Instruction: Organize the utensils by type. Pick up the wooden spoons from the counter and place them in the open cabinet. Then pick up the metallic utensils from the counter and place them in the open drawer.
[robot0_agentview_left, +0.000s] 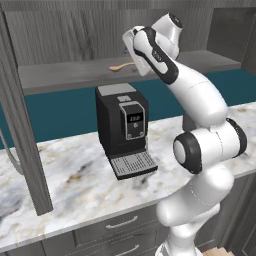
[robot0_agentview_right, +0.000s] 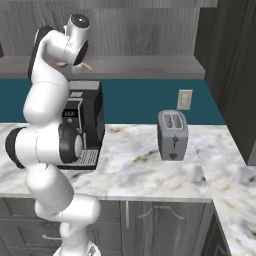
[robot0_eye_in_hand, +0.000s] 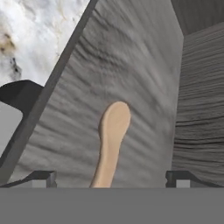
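Note:
A light tan wooden spoon (robot0_eye_in_hand: 111, 140) lies flat on the grey shelf of the open cabinet (robot0_eye_in_hand: 144, 78), bowl pointing away from the hand. My gripper (robot0_eye_in_hand: 111, 177) is open just above the spoon's handle end, and its dark fingertips (robot0_eye_in_hand: 43, 177) stand wide on either side without touching the wood. From the left base view the spoon (robot0_agentview_left: 120, 66) rests on the cabinet shelf (robot0_agentview_left: 65, 75) right beside my raised white hand. In the right base view the spoon's end (robot0_agentview_right: 88, 66) pokes out past the wrist. The marble counter (robot0_agentview_left: 75, 175) lies below.
A black coffee machine (robot0_agentview_left: 122, 127) stands on the counter under the shelf. A silver toaster (robot0_agentview_right: 172, 134) sits further right near a wall socket. The cabinet's open grey door hangs at the left. Shut drawer fronts (robot0_agentview_left: 120, 222) run beneath the counter.

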